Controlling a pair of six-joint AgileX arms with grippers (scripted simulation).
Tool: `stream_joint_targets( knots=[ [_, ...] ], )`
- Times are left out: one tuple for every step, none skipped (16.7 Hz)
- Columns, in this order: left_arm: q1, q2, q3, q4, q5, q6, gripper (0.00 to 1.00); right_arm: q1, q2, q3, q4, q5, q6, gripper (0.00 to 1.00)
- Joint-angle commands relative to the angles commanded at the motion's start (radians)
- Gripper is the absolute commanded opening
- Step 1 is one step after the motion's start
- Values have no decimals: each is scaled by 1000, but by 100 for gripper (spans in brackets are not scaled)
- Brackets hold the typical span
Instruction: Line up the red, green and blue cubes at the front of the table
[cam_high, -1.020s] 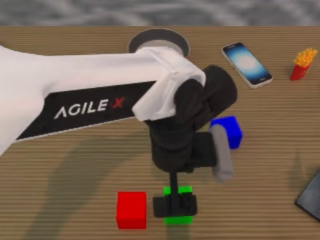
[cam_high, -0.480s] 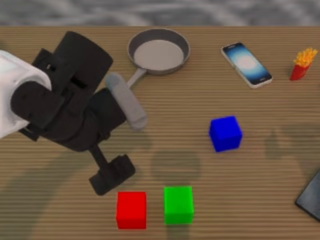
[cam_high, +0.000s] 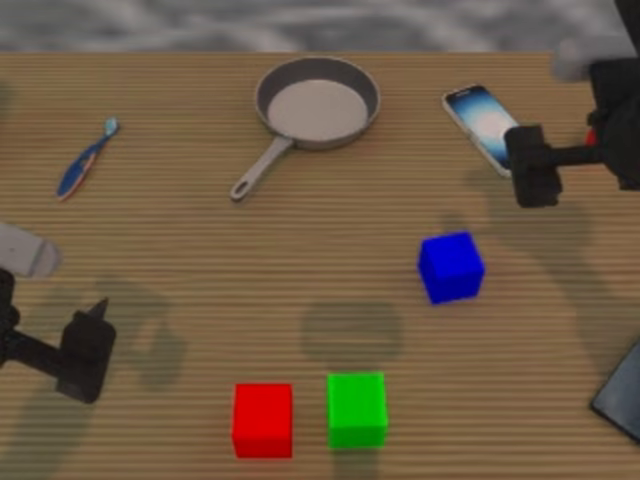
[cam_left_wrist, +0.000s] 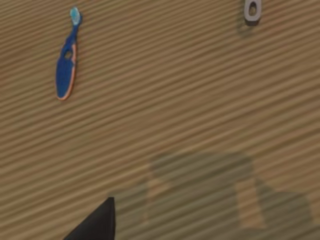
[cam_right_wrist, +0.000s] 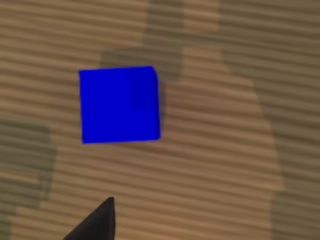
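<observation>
1. Two grippers are in your view from above, and I cannot tell from any view whether either is open or closed. Your right gripper hangs near the table's back right, beside the phone.
2. From it, the blue cube lies toward the front and a little left, well apart, sitting slightly turned on the table.
3. Your left gripper sits at the far left edge, much farther from that cube, so the right arm looks the better choice.
4. The red cube and green cube stand just beside each other at the front; the blue one likely goes to the green's right.
</observation>
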Motion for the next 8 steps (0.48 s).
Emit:
stream_joint_targets(
  knots=[
    [39, -90, -63, 46, 2, -29, 100, 20, 93, 76, -51, -1, 11, 100],
    [78, -183, -126, 93, 3, -59, 100, 39, 179, 149, -98, -1, 20, 100],
    [112, -265, -180, 137, 5, -85, 100, 56, 261, 220, -142, -2, 30, 100],
    [144, -342, -229, 178, 6, -109, 100, 73, 338, 286, -182, -2, 38, 100],
    [173, -411, -273, 218, 7, -131, 100, 88, 409, 348, -217, -2, 46, 100],
    [200, -478, -315, 257, 9, -152, 100, 101, 473, 404, -249, -2, 53, 100],
    [222, -531, -348, 290, 10, -169, 100, 113, 529, 453, -276, -1, 59, 100],
    [241, -576, -376, 319, 10, -184, 100, 123, 574, 494, -298, -1, 64, 100]
  ],
)
